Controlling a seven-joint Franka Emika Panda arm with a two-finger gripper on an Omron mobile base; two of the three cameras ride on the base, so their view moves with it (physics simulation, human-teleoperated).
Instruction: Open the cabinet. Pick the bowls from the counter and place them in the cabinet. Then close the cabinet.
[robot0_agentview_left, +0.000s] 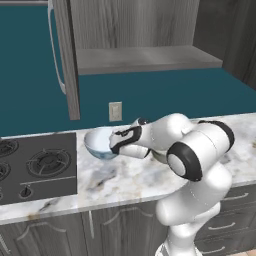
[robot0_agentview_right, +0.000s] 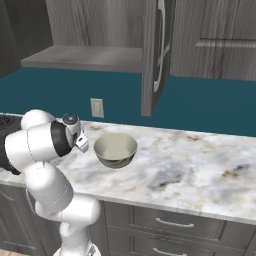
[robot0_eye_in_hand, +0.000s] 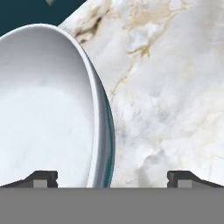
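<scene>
The cabinet (robot0_agentview_left: 145, 57) on the wall stands open, its left door (robot0_agentview_left: 67, 60) swung out and its shelf bare. A white bowl (robot0_agentview_left: 97, 142) sits on the marble counter (robot0_agentview_left: 130, 180) just right of the cooktop. My gripper (robot0_agentview_left: 114, 142) is open at this bowl's right side. In the hand view the bowl's (robot0_eye_in_hand: 43, 109) rim runs down between the two fingertips of the gripper (robot0_eye_in_hand: 112, 178), one tip over the bowl's inside and one outside. The cream-olive bowl (robot0_agentview_right: 115, 149) rests on the counter (robot0_agentview_right: 200, 170) right beside my hand, behind the arm in the left base view.
A black gas cooktop (robot0_agentview_left: 35, 167) lies left of the white bowl. A wall outlet (robot0_agentview_left: 115, 111) is behind the bowls. The open right door (robot0_agentview_right: 155, 55) hangs over the counter. Lower drawers (robot0_agentview_right: 175, 222) run under the counter's front edge.
</scene>
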